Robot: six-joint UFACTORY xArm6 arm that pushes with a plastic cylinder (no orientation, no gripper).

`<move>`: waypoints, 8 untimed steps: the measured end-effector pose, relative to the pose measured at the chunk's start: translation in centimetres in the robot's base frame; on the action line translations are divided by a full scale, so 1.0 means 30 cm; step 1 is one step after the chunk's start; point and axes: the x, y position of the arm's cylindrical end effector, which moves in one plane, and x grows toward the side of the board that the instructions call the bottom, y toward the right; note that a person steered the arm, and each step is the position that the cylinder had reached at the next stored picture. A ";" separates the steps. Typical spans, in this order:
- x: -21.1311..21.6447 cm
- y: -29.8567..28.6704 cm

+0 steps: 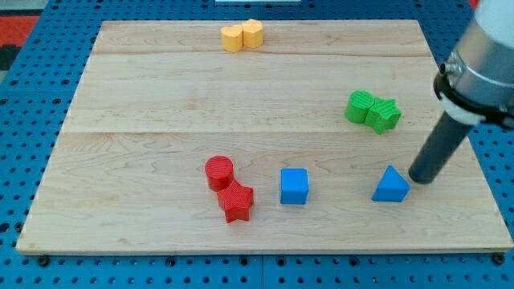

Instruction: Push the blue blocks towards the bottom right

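A blue cube sits near the view's bottom middle of the wooden board. A blue triangular block lies to its right, near the bottom right. My tip is the lower end of a dark rod coming down from the view's upper right. It stands just right of the blue triangle, slightly above it, close to or touching its right edge. The blue cube is well to the tip's left.
A red cylinder and a red star block touch, left of the blue cube. A green cylinder and a green star block sit together at the right. Two yellow blocks are at the top edge.
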 end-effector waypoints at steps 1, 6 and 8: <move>-0.031 -0.077; 0.061 -0.250; -0.015 -0.153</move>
